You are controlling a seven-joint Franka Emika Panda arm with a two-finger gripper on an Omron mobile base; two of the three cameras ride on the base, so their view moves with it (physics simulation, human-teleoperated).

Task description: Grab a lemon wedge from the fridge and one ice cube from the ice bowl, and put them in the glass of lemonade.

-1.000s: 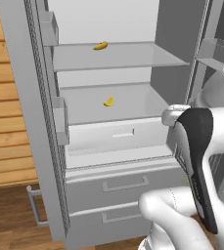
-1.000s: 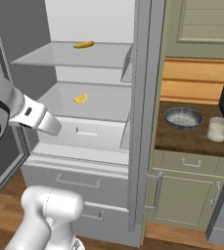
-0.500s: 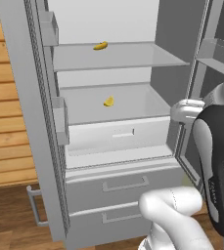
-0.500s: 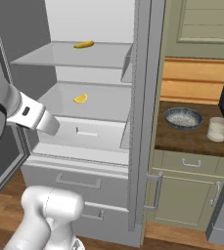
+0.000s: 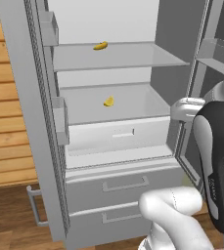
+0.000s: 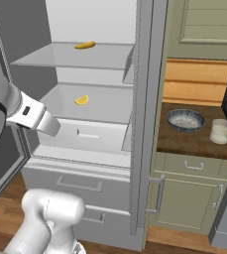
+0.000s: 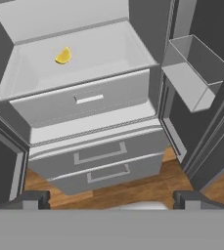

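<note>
Yellow was the colour to follow: the lemon wedge (image 5: 108,101) lay on the middle shelf of the open fridge (image 5: 45,146), toward the far side, and you could see it also from the right base camera (image 6: 82,100) and from the hand camera (image 7: 62,55). A second yellow piece (image 5: 100,46) lay on the shelf above; from these pictures I cannot tell what it was, so I took the lower one as your target.

What had just changed was the arm. In the second before this moment its forearm swung to the right in the left base view, away from the front of the shelf, and in the right base view the link (image 6: 33,115) shifted a little to the left. The shelves, the drawers and the wedge themselves did not move.

The gripper (image 7: 111,200) had its fingertips (image 7: 30,199) wide apart and nothing between them. It was well apart from the wedge and looked down at the fridge front from the near side.

On the counter to the right, the ice bowl (image 6: 185,119) and the glass of lemonade (image 6: 220,131) stood near each other, untouched.

In my judgement you were only lining up the approach. No part of the task was done yet; the next step was to bring the open fingers forward and over the wedge on that shelf.
</note>
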